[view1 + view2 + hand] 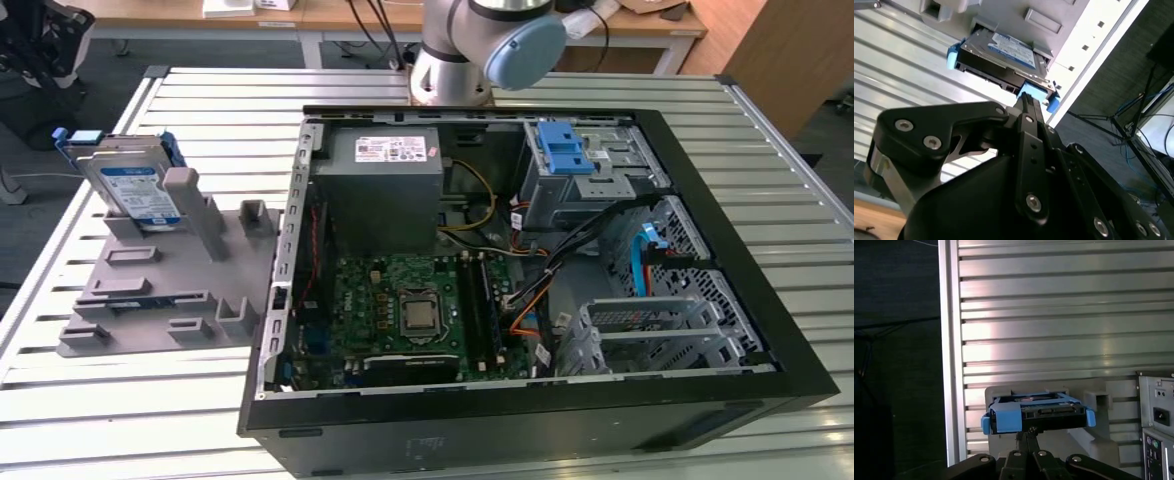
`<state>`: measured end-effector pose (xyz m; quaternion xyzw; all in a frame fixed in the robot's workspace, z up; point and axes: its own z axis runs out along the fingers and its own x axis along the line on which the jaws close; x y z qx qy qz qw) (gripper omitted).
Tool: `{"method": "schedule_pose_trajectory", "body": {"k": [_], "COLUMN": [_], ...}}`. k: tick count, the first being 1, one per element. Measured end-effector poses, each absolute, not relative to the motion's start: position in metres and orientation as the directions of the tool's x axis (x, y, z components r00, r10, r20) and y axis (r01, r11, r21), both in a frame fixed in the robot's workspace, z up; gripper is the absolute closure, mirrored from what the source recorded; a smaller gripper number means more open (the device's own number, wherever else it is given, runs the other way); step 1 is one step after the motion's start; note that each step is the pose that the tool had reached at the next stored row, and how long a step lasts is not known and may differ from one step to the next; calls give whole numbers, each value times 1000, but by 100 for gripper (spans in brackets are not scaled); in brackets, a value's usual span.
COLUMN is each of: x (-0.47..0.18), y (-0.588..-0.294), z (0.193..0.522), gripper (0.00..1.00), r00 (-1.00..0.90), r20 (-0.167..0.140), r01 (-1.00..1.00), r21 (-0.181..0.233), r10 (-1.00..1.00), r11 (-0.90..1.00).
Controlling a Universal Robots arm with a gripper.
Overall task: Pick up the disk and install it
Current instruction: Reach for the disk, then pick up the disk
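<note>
Plainly my gripper hangs, fingers together, at the disk's blue edge, open table beyond it; whether we touch I cannot make out.

- Exterior view: bright, even overhead light; pale sheen on slatted table; soft shadows within computer case.
- First wrist view: glare band across slats; floor dark.
- Second wrist view: gripper underlit, near-black.

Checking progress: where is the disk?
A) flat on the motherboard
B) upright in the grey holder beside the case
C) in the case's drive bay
B: the disk stands upright in the grey holder, at the exterior view's left of the case.
</note>
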<state>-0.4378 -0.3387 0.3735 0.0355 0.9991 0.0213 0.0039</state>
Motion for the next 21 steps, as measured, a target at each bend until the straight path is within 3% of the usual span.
{"method": "schedule_pose_trajectory", "body": {"k": [21], "x": [-447], "y": [-336], "z": [371], "gripper": [89], "r00": [-998], "r20": [-5], "r01": [67], "r21": [43], "r10": [67], "r11": [997]}}
